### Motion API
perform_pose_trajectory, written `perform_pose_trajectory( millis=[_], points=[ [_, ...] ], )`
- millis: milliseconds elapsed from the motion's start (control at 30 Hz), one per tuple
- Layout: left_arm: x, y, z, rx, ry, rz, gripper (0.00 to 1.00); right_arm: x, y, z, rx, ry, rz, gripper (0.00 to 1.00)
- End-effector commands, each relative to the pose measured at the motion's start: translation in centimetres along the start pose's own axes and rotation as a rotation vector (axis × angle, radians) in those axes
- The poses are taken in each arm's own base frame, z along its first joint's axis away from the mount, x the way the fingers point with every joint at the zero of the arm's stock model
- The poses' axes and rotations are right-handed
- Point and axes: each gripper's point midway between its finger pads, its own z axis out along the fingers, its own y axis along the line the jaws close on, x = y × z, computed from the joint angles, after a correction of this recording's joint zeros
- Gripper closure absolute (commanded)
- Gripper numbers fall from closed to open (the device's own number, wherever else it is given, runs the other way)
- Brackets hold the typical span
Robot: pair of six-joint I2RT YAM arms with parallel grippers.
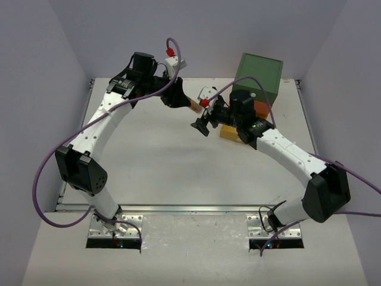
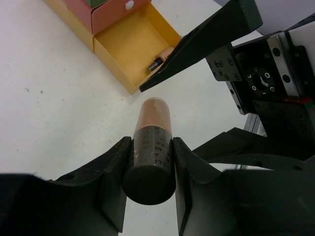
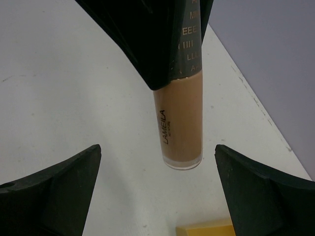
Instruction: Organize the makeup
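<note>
White table [image 1: 161,173], pale lilac walls [image 1: 36,47] on three sides, pretty bare setup. Over at the far right corner sits a drawer box [image 1: 259,74], green on top with orange and yellow drawers underneath. Its yellow drawer [image 2: 123,54] is pulled out, and a small dark-capped tube [image 2: 158,61] lies in it.

The left gripper [image 2: 152,147] is reaching toward the far middle of the table and is clamped tight on the black cap end of a tan tube [image 2: 155,115]. The tan end sticks out toward the other arm and reads "LAMEILA" down the side.

The right gripper [image 3: 157,152] faces it from the drawer side with its jaws spread wide. From its wrist camera the tube's tan end shows between the two fingers [image 3: 64,182] with a clear gap on each side, so nothing is touching. From above, the tube hangs between the two grippers, near the open yellow drawer.
</note>
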Motion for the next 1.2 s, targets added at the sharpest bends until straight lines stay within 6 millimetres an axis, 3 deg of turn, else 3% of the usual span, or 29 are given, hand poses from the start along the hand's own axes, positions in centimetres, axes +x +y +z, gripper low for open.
perform_pose_trajectory(
  millis=[0, 233, 400, 500, 633, 667, 700, 733, 767, 800, 900, 967, 1067, 1167],
  points=[
    [-2.3, -2.6, -1.1, 0.076, -0.075, 0.066, 1.0, -3.6, -2.3, 0.8, 0.082, -0.08, -0.084, 0.03],
    [-1.6, -3.2, -1.0, 0.101, -0.065, 0.067, 1.0, -3.3, -2.8, 2.5, 0.07, -0.065, -0.074, 0.14],
    [-1.4, -3.5, -1.2, 0.107, -0.066, 0.077, 1.0, -3.3, -2.6, 3.2, 0.043, -0.067, -0.064, 0.3],
    [-1.6, -3.6, -1.3, 0.107, -0.07, 0.085, 1.0, -2.8, -2.5, 3.3, 0.041, -0.05, -0.058, 0.6],
    [-1.5, -3.5, -1.4, 0.098, -0.07, 0.091, 1.0, -2.3, -2.6, 3.0, 0.053, -0.034, -0.071, 0.8],
    [-1.5, -3.3, -1.4, 0.088, -0.068, 0.089, 0.95, -2.1, -2.6, 2.9, 0.055, -0.026, -0.076, 0.85],
    [-1.5, -3.0, -1.4, 0.072, -0.066, 0.087, 0.77, -1.8, -2.6, 2.7, 0.055, -0.013, -0.085, 0.93],
    [-1.5, -2.7, -1.3, 0.056, -0.065, 0.084, 0.52, -1.5, -2.6, 2.5, 0.059, 0.0, -0.09, 0.98],
    [-1.5, -2.1, -1.3, 0.024, -0.062, 0.073, 0.17, -1.0, -2.8, 2.3, 0.068, 0.025, -0.099, 1.0],
    [-1.5, -1.5, -1.2, -0.008, -0.058, 0.064, 0.0, -0.3, -3.0, 1.9, 0.085, 0.056, -0.112, 1.0],
    [-1.3, 0.1, -1.1, -0.092, -0.044, 0.042, 0.0, 2.6, -4.5, 0.2, 0.148, 0.169, -0.125, 1.0],
    [-1.0, 2.4, -1.4, -0.217, -0.03, 0.021, 0.0, 6.0, -6.0, -1.8, 0.189, 0.273, -0.083, 1.0],
    [-0.3, 5.4, -2.0, -0.358, -0.004, 0.0, 0.0, 9.5, -7.8, -4.5, 0.24, 0.378, -0.056, 1.0],
    [2.4, 10.0, -3.3, -0.59, 0.089, -0.033, 0.0, 15.4, -10.5, -8.1, 0.321, 0.632, -0.185, 1.0]
  ],
)
